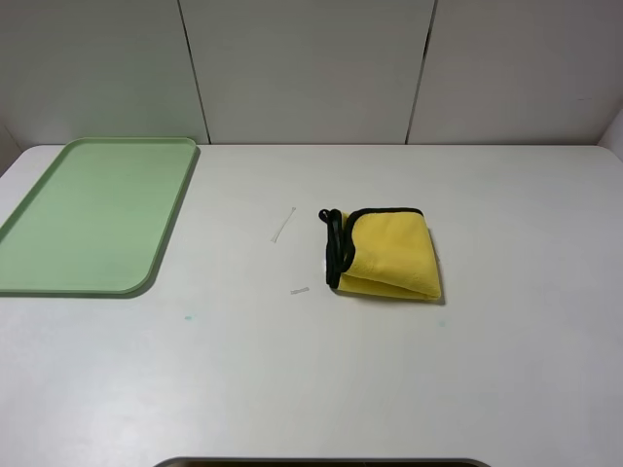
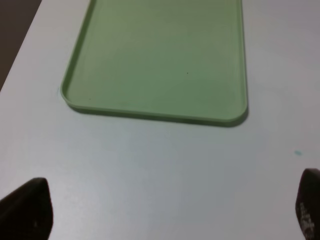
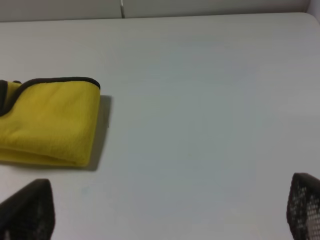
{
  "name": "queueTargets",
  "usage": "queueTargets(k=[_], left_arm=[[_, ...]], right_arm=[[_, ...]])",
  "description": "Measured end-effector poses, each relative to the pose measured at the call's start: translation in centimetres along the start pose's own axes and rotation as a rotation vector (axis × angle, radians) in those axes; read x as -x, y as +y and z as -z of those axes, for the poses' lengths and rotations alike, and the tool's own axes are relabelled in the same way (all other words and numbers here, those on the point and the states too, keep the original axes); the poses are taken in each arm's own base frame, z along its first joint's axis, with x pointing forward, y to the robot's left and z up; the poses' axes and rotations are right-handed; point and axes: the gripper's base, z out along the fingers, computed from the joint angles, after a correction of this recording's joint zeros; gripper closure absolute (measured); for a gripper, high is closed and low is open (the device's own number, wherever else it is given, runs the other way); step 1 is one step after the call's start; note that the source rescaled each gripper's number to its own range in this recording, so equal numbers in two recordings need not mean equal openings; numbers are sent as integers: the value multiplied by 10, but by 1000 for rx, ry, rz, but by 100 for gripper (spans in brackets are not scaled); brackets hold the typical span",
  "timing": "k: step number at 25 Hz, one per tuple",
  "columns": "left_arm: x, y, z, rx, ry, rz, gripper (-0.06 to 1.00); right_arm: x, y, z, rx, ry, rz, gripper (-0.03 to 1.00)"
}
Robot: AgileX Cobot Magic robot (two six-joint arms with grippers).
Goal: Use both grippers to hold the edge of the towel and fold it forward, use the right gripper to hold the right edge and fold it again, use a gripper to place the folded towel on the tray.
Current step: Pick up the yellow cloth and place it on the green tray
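The yellow towel (image 1: 387, 253) lies folded on the white table, right of centre, with its black-trimmed edge (image 1: 335, 247) bunched along its left side. It also shows in the right wrist view as a folded towel (image 3: 47, 122). The pale-green tray (image 1: 92, 216) sits at the back left and holds nothing; the left wrist view shows the tray's near rim (image 2: 155, 115). Neither arm appears in the high view. My left gripper (image 2: 167, 212) stands open over bare table short of the tray. My right gripper (image 3: 167, 210) stands open over bare table beside the towel, apart from it.
Two small white scraps (image 1: 283, 226) lie on the table between tray and towel. A tiny teal speck (image 1: 188, 317) marks the table in front of the tray. A dark object's rim (image 1: 321, 462) shows at the table's front edge. A panelled wall stands behind.
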Motion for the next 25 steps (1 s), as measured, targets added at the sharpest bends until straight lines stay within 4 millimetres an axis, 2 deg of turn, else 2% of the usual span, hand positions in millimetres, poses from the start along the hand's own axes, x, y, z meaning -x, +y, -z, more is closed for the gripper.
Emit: queueTargets(k=[25], left_arm=[[0,0,0,0,0,0,-3]], right_arm=[[0,0,0,0,0,-1,-3]])
